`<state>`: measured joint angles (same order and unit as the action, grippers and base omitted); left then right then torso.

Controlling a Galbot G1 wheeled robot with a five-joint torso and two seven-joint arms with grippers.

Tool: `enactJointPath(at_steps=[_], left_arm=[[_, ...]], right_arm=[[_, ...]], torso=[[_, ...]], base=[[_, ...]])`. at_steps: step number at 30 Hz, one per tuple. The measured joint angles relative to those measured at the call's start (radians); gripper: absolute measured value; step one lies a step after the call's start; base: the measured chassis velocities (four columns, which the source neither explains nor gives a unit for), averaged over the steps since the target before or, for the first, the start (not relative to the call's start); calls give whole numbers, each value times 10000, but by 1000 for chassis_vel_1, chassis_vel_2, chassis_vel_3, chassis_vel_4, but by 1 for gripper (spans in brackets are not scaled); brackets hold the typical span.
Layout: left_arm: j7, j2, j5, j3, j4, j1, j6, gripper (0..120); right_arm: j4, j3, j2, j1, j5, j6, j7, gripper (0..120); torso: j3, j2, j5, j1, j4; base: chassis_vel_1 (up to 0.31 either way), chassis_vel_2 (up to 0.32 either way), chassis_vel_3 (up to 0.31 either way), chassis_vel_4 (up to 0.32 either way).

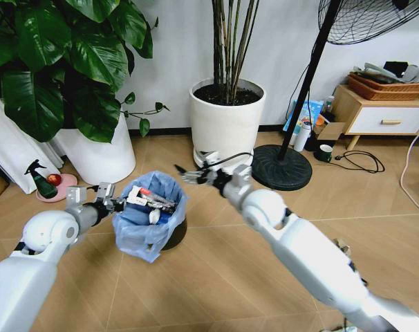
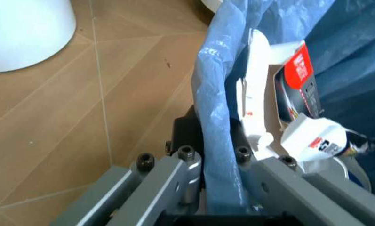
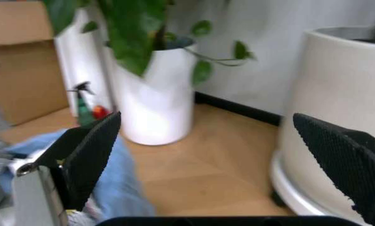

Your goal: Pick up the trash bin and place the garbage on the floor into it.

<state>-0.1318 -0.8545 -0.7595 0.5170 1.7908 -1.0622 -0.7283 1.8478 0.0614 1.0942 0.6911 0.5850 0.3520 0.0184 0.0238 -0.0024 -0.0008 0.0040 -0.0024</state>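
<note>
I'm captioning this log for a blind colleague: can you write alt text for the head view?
The left gripper is shut on the rim of the trash bin, which already holds garbage. The right gripper is open beside it, over the floor.

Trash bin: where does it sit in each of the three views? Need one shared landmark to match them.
Head view: trash bin lower left of centre, left gripper clamped on its rim, right gripper open just beside it.
Left wrist view: blue liner and litter at right, rim pinched between the fingers.
Right wrist view: blurred blue liner at the lower left edge.
Shared landmark: white plant pot.
</note>
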Motion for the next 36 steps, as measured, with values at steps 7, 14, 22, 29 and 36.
enactJointPath(at_steps=[7,14,22,29,36], left_arm=[[-54,1,208,495,147,-379,92,0],[-188,-120,493,1144,161,-711,170,0],[-279,-128,522,1711,439,-1165,171,0],[-302,-166,535,1598,682,-1287,171,0],[-304,-228,558,1396,760,-1226,171,0]], right_arm=[[940,-1651,-961,1663,163,350,297,100],[1905,-3165,-1261,3662,-192,315,679,100],[2673,-5144,-860,6152,-854,209,587,100],[3158,-6037,-287,7411,-1311,112,398,100],[3418,-6307,-92,7795,-1484,112,385,100]], torso=[[0,0,2,0,0],[-1,0,3,-1,2],[-1,0,4,-1,-1],[0,0,1,-1,2],[0,0,1,-1,3]], base=[[0,0,0,0],[0,0,0,0],[0,0,0,0],[0,0,0,0],[0,0,0,0]])
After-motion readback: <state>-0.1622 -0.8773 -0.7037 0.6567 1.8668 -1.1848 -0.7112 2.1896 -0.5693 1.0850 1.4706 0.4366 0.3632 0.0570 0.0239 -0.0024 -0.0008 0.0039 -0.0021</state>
